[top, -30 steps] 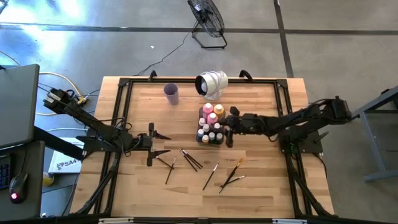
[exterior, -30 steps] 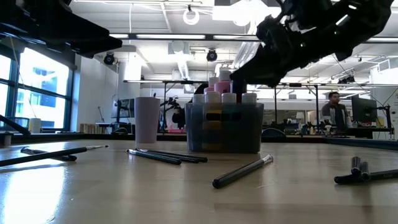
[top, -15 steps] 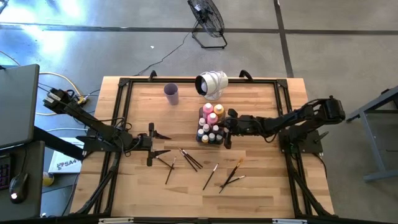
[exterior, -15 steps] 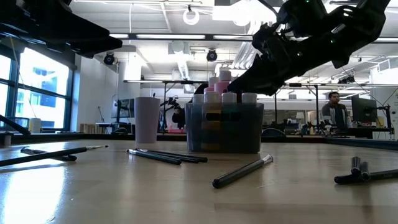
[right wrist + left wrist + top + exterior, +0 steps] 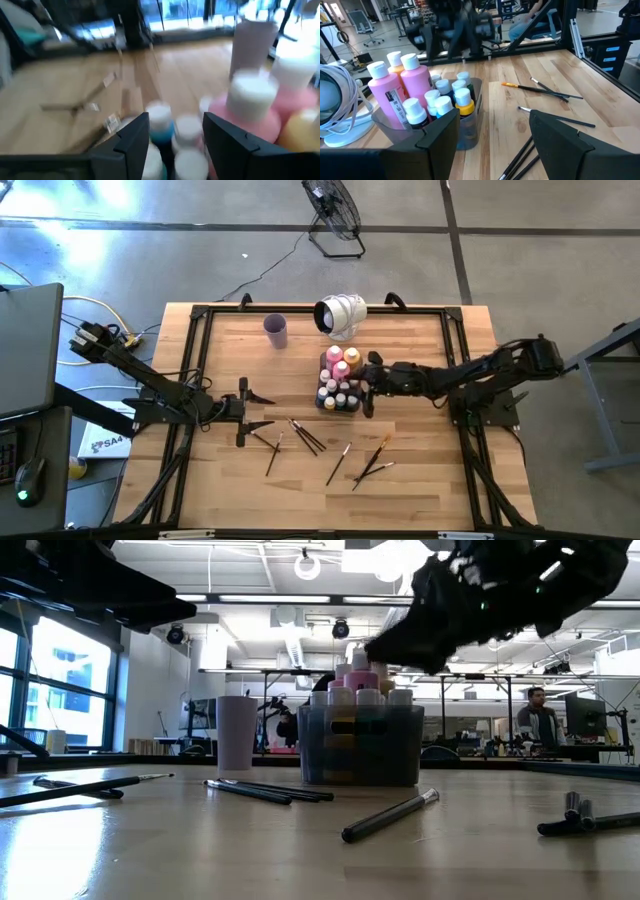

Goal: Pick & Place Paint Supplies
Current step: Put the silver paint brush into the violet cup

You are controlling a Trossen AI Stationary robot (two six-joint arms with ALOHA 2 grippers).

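Observation:
A clear tray [image 5: 327,404] in the middle of the table holds paint bottles: two pink ones [image 5: 334,356], an orange one [image 5: 351,358] and several tiny white-capped ones [image 5: 187,128]. Paintbrushes [image 5: 305,435] lie loose on the wood toward the near edge, with more of them [image 5: 372,465] farther right. My right gripper [image 5: 367,385] hovers open just over the tray's right side; in the low view its fingers [image 5: 390,640] stand above the caps. My left gripper [image 5: 260,411] waits open at the left, pointing level at the tray [image 5: 465,137].
A lilac cup [image 5: 276,330] and a white lamp-like object [image 5: 340,315] stand near the far edge behind the tray. Black frame rails [image 5: 195,350] run along the table's sides. Bare wood lies between the tray and the left gripper. A person [image 5: 538,715] is in the room beyond.
My right gripper dipped its fingers toward the bottle caps in the tray and has come back up a little, staying over the tray's right side. The bottles and brushes lie as before.

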